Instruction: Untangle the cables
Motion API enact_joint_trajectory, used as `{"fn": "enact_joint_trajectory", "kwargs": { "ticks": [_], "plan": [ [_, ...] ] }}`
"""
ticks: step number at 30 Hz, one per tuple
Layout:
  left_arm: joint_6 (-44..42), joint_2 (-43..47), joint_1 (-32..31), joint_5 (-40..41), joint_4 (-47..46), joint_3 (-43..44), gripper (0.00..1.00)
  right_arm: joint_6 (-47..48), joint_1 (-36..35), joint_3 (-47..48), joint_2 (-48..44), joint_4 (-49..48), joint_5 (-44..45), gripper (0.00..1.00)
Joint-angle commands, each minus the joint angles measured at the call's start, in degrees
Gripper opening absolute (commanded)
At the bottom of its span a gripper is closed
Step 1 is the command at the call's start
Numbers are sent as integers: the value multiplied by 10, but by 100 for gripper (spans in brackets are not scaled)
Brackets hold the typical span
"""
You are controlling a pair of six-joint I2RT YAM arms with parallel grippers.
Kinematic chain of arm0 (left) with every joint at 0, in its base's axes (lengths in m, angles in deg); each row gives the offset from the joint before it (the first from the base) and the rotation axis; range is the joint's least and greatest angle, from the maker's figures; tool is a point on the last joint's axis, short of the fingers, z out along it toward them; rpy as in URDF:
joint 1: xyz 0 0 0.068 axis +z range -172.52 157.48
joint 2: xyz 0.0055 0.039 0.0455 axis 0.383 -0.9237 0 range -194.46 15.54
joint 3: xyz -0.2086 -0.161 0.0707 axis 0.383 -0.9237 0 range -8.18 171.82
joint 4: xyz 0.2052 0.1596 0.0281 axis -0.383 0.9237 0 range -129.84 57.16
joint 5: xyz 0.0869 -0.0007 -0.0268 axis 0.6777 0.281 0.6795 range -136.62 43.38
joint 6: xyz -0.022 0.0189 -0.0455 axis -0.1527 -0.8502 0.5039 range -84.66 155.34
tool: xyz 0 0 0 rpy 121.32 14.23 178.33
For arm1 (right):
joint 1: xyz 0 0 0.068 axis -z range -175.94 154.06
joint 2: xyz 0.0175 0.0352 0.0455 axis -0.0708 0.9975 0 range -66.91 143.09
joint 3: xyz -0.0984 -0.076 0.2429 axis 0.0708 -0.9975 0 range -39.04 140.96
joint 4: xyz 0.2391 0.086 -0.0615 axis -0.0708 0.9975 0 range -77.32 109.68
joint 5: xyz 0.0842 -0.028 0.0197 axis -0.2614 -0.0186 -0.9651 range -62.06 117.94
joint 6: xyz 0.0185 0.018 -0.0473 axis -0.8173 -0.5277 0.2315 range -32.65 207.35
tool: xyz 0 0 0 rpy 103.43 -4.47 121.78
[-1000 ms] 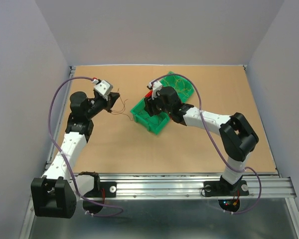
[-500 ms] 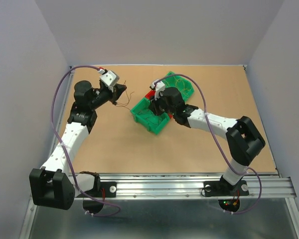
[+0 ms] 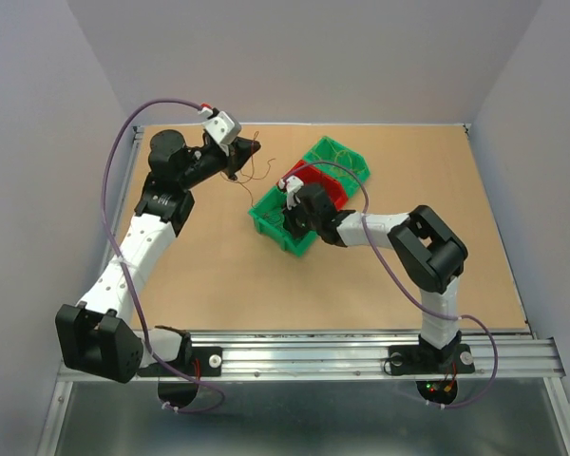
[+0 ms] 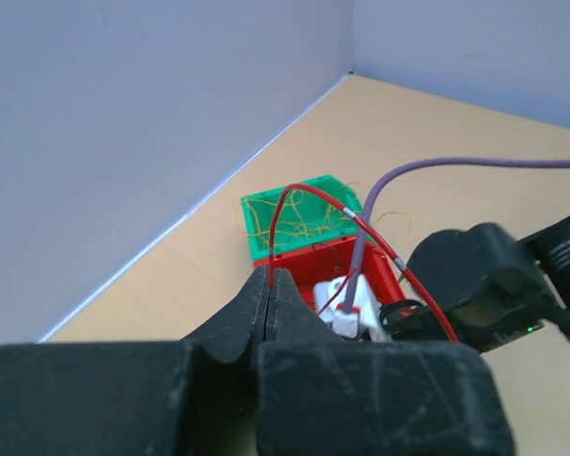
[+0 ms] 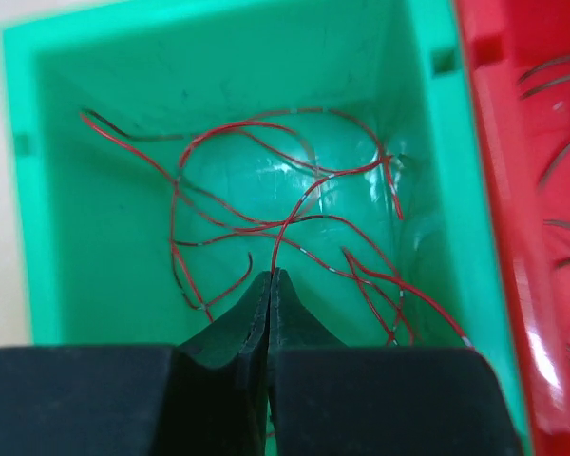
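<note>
Now the right gripper stands closed, tip down in the near green bin among tangled red cables. Whether it pinches 1 of them, I cannot tell. The left gripper is closed too, raised, and thin red strands seem to hang from it. I judge the step to be picking 1 cable free, so next the right gripper should open and close again. I count 2 grippers, 2 green bins and 1 red bin. The strands are too tangled to count.

You have: brown table; metal rail at 6 o'clock; near centre, green bin, red bin at its 1 o'clock, second green bin beyond.
</note>
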State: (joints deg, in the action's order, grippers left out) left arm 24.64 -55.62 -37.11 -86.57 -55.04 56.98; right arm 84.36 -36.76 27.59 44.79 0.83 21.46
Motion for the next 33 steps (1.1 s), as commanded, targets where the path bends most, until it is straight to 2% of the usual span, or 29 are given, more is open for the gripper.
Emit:
{"fn": "enact_joint_trajectory", "kwargs": {
  "ticks": [1,5,10,12,15,19,26,28,33],
  "plan": [
    [1,-14,-20,-15,-18,26,0,-11,6,-4,27,-30,-25,1],
    [8,-24,-23,-15,-38,11,0,-11,6,-10,20,-30,-34,1],
    [30,1,-23,31,-93,-56,0,-12,6,-20,-43,-28,-14,27],
    [39,19,-23,70,-120,-87,0,-13,5,-25,-76,-26,-9,32],
    [43,40,-23,116,-143,-112,0,-15,6,-27,-101,-19,-6,36],
    [45,59,-23,130,-156,-139,0,-15,6,-29,-127,-8,3,40],
    [45,66,-23,116,-161,-148,0,-14,6,-30,-155,-4,62,55],
    [45,61,-23,103,-161,-148,0,-14,6,-30,-159,-5,91,56],
    [45,51,-23,93,-160,-145,0,-11,6,-25,-148,-5,80,59]
  ]
}}
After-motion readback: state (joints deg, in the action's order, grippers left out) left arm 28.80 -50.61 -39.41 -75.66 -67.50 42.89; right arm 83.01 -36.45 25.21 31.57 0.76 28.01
